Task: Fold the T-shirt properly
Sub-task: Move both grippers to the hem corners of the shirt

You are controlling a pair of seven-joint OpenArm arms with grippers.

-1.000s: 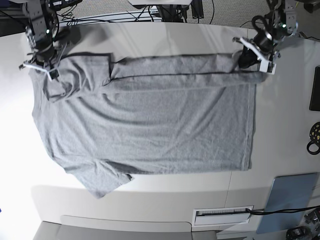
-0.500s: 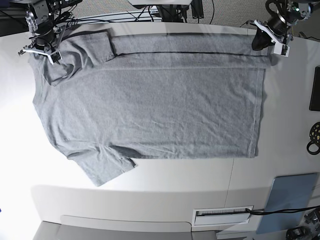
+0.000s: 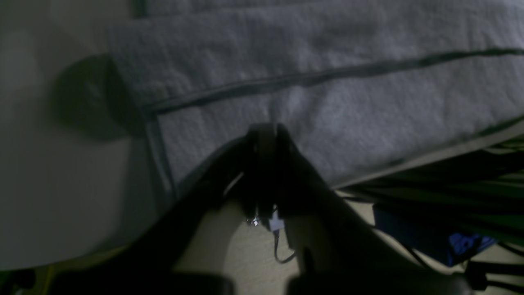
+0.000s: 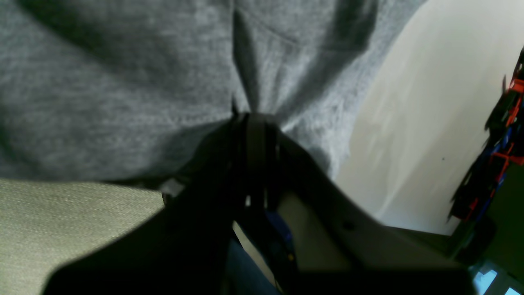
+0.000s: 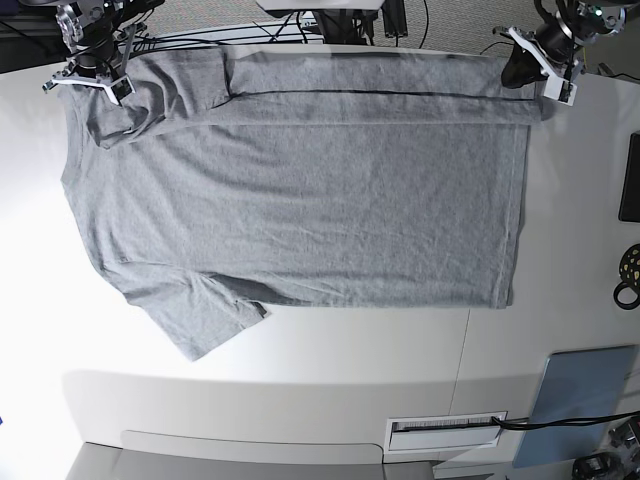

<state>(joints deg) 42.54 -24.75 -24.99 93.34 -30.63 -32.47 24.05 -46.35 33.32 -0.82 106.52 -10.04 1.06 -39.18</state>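
- White table [image 5: 300, 380]: I see its broad matte top filling most of the base view, with a brighter glare patch toward the left.
- Seam [image 5: 464, 350]: a thin line crosses the tabletop near the right.
- Slot panel [image 5: 445, 430]: a white rectangular fitting sits at the near edge.
- Blue-grey mat [image 5: 575, 395]: lies flat at the near right corner.
- Black cables [image 5: 250, 35]: I see them trailing beyond the far edge, over speckled grey carpet [image 5: 200, 15].
- Dark flat object [image 5: 630, 178]: cut off by the right edge.
- Black ring-shaped item [image 5: 628, 275]: just nearer, also at the right edge.

One T-shirt [image 5: 300, 190], two pincers [image 5: 535, 75] [image 5: 95, 75]
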